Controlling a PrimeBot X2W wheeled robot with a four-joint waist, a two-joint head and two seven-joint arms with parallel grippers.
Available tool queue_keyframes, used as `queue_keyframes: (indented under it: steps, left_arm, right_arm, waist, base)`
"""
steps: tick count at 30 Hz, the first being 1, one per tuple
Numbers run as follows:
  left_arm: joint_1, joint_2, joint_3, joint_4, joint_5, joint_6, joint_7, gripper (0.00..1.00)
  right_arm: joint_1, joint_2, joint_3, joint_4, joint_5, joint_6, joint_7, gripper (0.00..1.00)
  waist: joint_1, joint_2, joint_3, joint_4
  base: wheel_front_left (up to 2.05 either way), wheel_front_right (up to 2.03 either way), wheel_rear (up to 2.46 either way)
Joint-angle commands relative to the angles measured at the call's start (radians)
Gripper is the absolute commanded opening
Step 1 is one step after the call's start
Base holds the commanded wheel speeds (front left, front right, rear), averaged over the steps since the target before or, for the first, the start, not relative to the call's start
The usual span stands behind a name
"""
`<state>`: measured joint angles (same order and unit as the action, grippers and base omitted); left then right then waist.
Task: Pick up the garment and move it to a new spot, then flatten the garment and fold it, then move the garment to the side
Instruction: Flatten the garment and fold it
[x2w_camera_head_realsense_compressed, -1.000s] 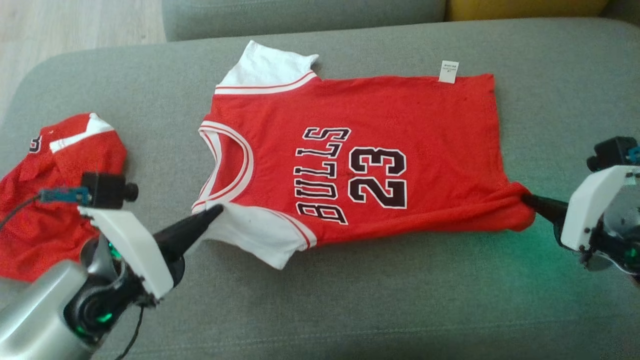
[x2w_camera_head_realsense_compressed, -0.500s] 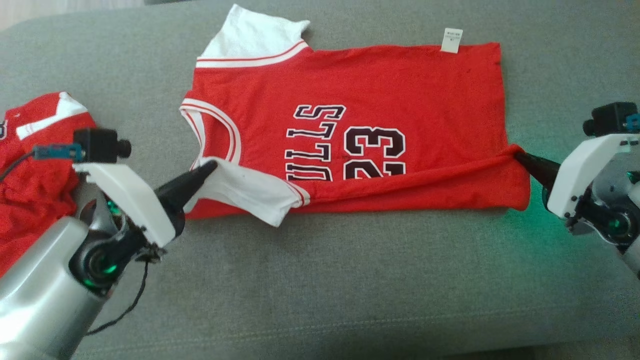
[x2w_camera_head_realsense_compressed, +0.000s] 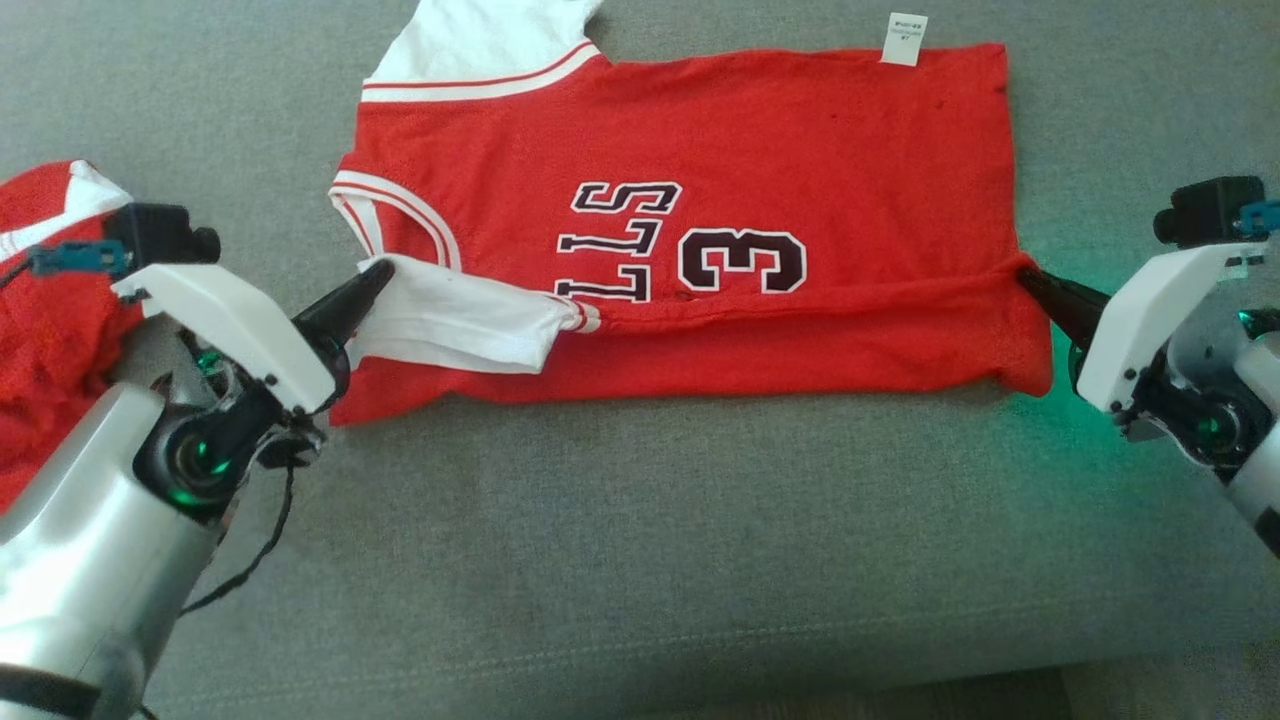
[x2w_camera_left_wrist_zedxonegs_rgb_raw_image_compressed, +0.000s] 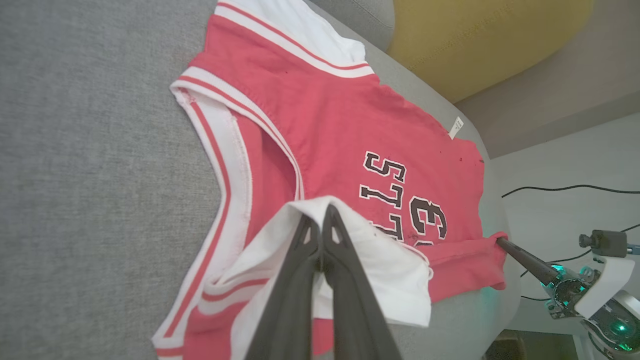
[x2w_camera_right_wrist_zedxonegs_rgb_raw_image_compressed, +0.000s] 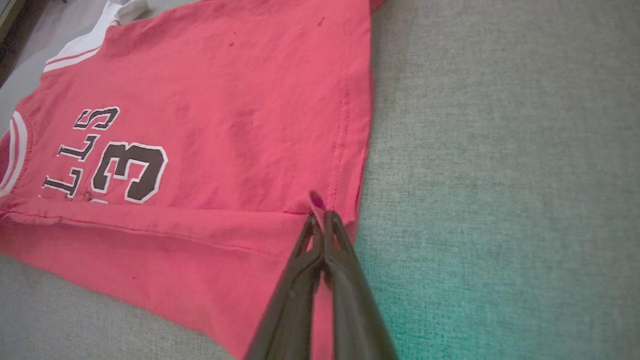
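The garment (x2w_camera_head_realsense_compressed: 750, 150) is a red jersey with white sleeves and black lettering, spread on the grey couch cushion (x2w_camera_head_realsense_compressed: 640, 520). Its near long edge is lifted and folded back over the lettering. My left gripper (x2w_camera_head_realsense_compressed: 378, 272) is shut on the near white sleeve (x2w_camera_left_wrist_zedxonegs_rgb_raw_image_compressed: 380, 260), seen pinched between the fingers (x2w_camera_left_wrist_zedxonegs_rgb_raw_image_compressed: 320, 235) in the left wrist view. My right gripper (x2w_camera_head_realsense_compressed: 1025, 277) is shut on the near hem corner (x2w_camera_right_wrist_zedxonegs_rgb_raw_image_compressed: 315, 200) of the garment (x2w_camera_right_wrist_zedxonegs_rgb_raw_image_compressed: 225, 125). In the left wrist view the right gripper (x2w_camera_left_wrist_zedxonegs_rgb_raw_image_compressed: 500, 241) shows at the jersey's far corner.
A second red garment (x2w_camera_head_realsense_compressed: 50, 330) lies bunched at the left, behind my left arm. A yellow cushion (x2w_camera_left_wrist_zedxonegs_rgb_raw_image_compressed: 480, 40) sits beyond the couch in the left wrist view. A white label (x2w_camera_head_realsense_compressed: 903, 38) sticks out at the jersey's far edge. Bare grey cushion lies in front.
Both grippers have carried the near edge away from me, folding it further over the lettering so less of the print shows. The head camera has tilted down, shifting the whole picture.
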<state>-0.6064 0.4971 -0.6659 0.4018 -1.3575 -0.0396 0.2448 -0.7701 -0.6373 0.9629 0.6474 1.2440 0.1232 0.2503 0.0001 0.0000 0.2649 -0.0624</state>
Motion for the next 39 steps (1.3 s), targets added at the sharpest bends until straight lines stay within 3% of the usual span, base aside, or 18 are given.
queue_keyframes:
  steps: [1, 5, 6, 7, 8, 11, 18, 25, 27, 32, 39]
  left_arm:
    - [-0.068, 0.027, 0.05, -0.004, -0.003, -0.005, -0.005, 0.0]
    - [-0.09, 0.001, 0.054, 0.04, -0.008, -0.011, -0.013, 0.0]
    - [-0.095, -0.007, 0.056, 0.053, -0.007, -0.008, -0.019, 0.31]
    - [-0.102, -0.014, 0.059, 0.068, -0.003, -0.001, -0.031, 0.95]
    - [-0.11, -0.021, 0.065, 0.086, 0.0, 0.008, -0.047, 1.0]
    - [-0.14, -0.053, 0.104, 0.135, 0.003, 0.024, -0.133, 1.0]
    - [-0.173, -0.104, 0.166, 0.203, 0.024, -0.006, -0.323, 1.0]
    - [-0.144, -0.14, 0.225, 0.213, 0.07, -0.034, -0.49, 1.0]
    - [-0.097, -0.156, 0.256, 0.189, 0.12, -0.038, -0.504, 1.0]
    - [0.023, -0.215, 0.39, 0.081, 0.286, -0.028, -0.506, 1.0]
    - [0.236, -0.331, 0.49, -0.04, 0.53, -0.038, -0.506, 1.0]
  right_arm:
    - [-0.019, -0.013, 0.002, -0.007, 0.001, 0.008, -0.016, 0.0]
    - [-0.027, -0.009, 0.015, -0.002, 0.004, 0.008, -0.029, 0.0]
    - [-0.03, -0.008, 0.014, 0.006, 0.0, 0.008, -0.045, 0.48]
    - [-0.032, -0.004, 0.011, 0.019, 0.001, 0.008, -0.059, 1.0]
    - [-0.036, 0.002, 0.007, 0.031, 0.001, 0.008, -0.074, 1.0]
    - [-0.044, 0.022, -0.001, 0.058, 0.002, 0.008, -0.12, 1.0]
    - [-0.042, 0.051, -0.022, 0.104, 0.01, 0.008, -0.216, 1.0]
    - [-0.02, 0.058, -0.045, 0.137, -0.029, 0.008, -0.411, 1.0]
    - [0.001, 0.063, -0.063, 0.14, -0.044, 0.008, -0.475, 1.0]
    - [0.042, 0.074, -0.123, 0.125, -0.107, 0.008, -0.51, 1.0]
    - [0.185, 0.138, -0.396, -0.001, -0.304, 0.008, -0.512, 1.0]
  waist:
    - [-0.0001, 0.0, 0.005, -0.002]
    - [-0.0001, 0.0, 0.013, -0.002]
    - [-0.0001, 0.0, 0.013, -0.002]
    - [-0.0001, 0.0, 0.012, -0.002]
    - [-0.0001, 0.0, 0.011, -0.002]
    - [-0.0001, 0.0, 0.004, -0.002]
    - [-0.0001, 0.0, -0.024, -0.001]
    - [-0.0001, 0.0, -0.066, 0.005]
    - [-0.0001, 0.0, -0.09, 0.009]
    - [-0.0001, 0.0, -0.126, 0.014]
    - [-0.0001, 0.0, -0.157, 0.01]
  base:
    - [0.0, 0.0, 0.0]
    - [0.0, 0.0, 0.0]
    - [0.0, 0.0, 0.0]
    - [0.0, 0.0, 0.0]
    - [0.0, 0.0, 0.0]
    - [0.0, 0.0, 0.0]
    - [0.0, 0.0, 0.0]
    - [0.0, 0.0, 0.0]
    - [0.0, 0.0, 0.0]
    - [0.0, 0.0, 0.0]
    - [0.0, 0.0, 0.0]
